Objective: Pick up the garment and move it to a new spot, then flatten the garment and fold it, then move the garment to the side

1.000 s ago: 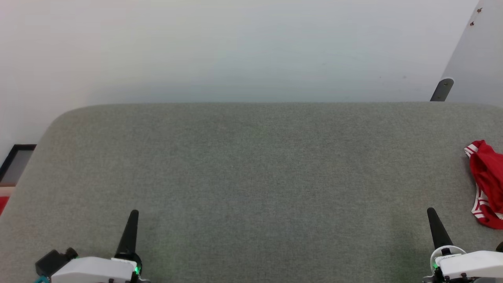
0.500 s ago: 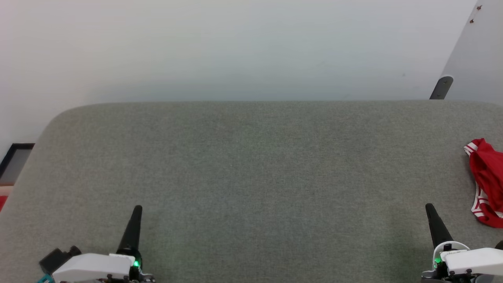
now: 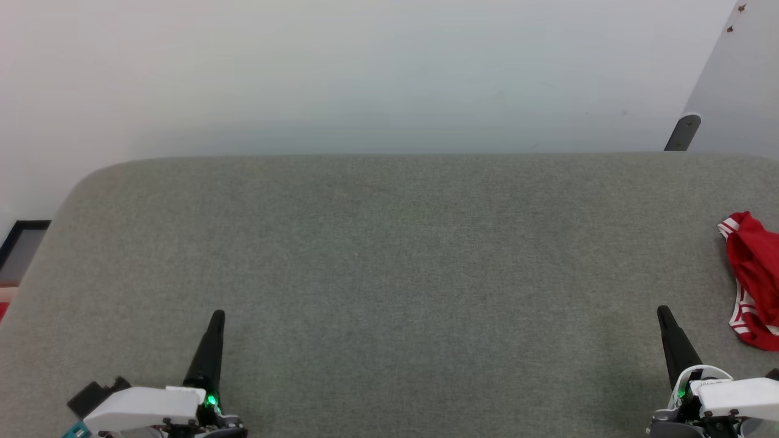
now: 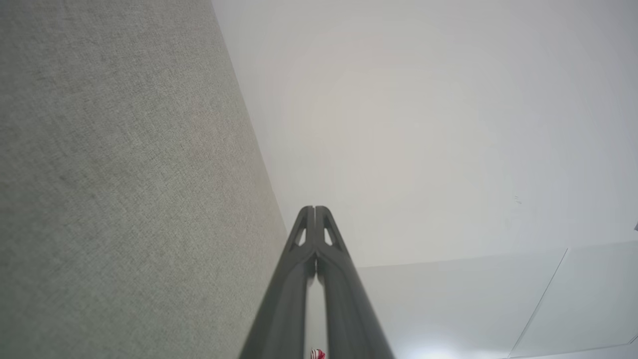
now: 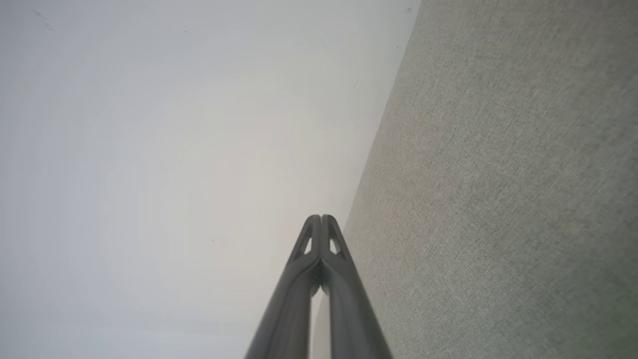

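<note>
Head view: the garment [image 3: 754,280] lay crumpled at the far right of the grey fabric surface [image 3: 389,274], red with red-and-white striped trim. The frame edge cut off its right part, so its full shape and any logo could not be made out. It sat beyond and to the right of the right gripper [image 3: 663,311], apart from it and untouched. The left gripper [image 3: 216,316] stood at the lower left, well apart from the garment. Each gripper showed as a single dark spike over the surface, with its white housing partly cut off by the bottom edge. A dark bracket [image 3: 683,132] rose behind the surface's far right edge against a pale wall [image 3: 365,73]. A dark-framed object [image 3: 18,249] at the left edge was cropped and could not be identified. Left wrist view: the left gripper's [image 4: 314,209] fingers [image 4: 299,279] were pressed together at the tips with nothing between them, the grey surface to one side and wall to the other. A red-and-white speck [image 4: 317,354] at the bottom edge between the fingers was too small to identify. Right wrist view: the right gripper's [image 5: 321,217] fingers were likewise clenched tip to tip on nothing, with the surface beside them.
</note>
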